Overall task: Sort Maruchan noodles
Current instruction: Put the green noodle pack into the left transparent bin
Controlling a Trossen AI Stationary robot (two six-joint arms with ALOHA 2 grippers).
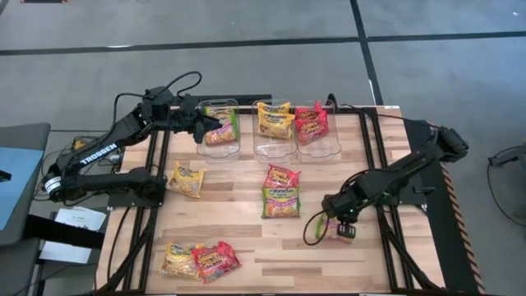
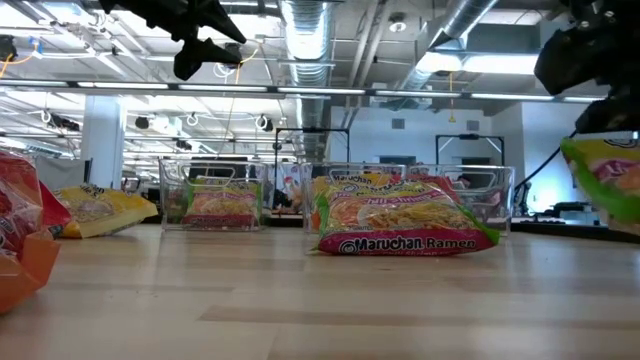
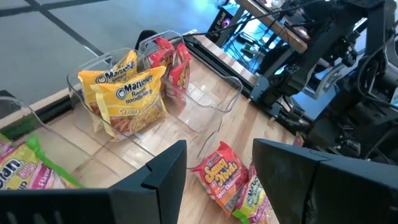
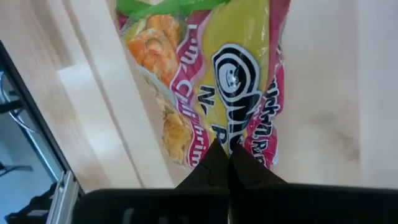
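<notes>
- Light wooden table [image 1: 246, 222] on a grey floor; the low view looks past it into a workshop with ceiling ducts and strip lights.
- Three clear bins in a row along the far edge: left bin [image 1: 219, 129] holds green-edged packets, middle bin [image 1: 274, 127] yellow ones, right bin [image 1: 316, 130] red ones.
- Left gripper [image 1: 212, 125] hovers at the left bin, above the table; fingers [image 3: 163, 171] parted with a clear gap, nothing between them.
- Right gripper [image 1: 339, 224] low over the right side of the table. Fingers pressed together, pinching the edge of a green-and-pink packet [image 4: 217, 74]; in the low view that packet [image 2: 605, 185] hangs clear of the wood.
- Loose noodles on the table: one yellow packet [image 1: 186, 178] left of centre; a red packet [image 1: 282, 177] touching a green-edged packet [image 1: 281, 201] at centre.
- Near front-left edge: another yellow packet [image 1: 179, 260] overlapping a second red packet [image 1: 215, 261].
</notes>
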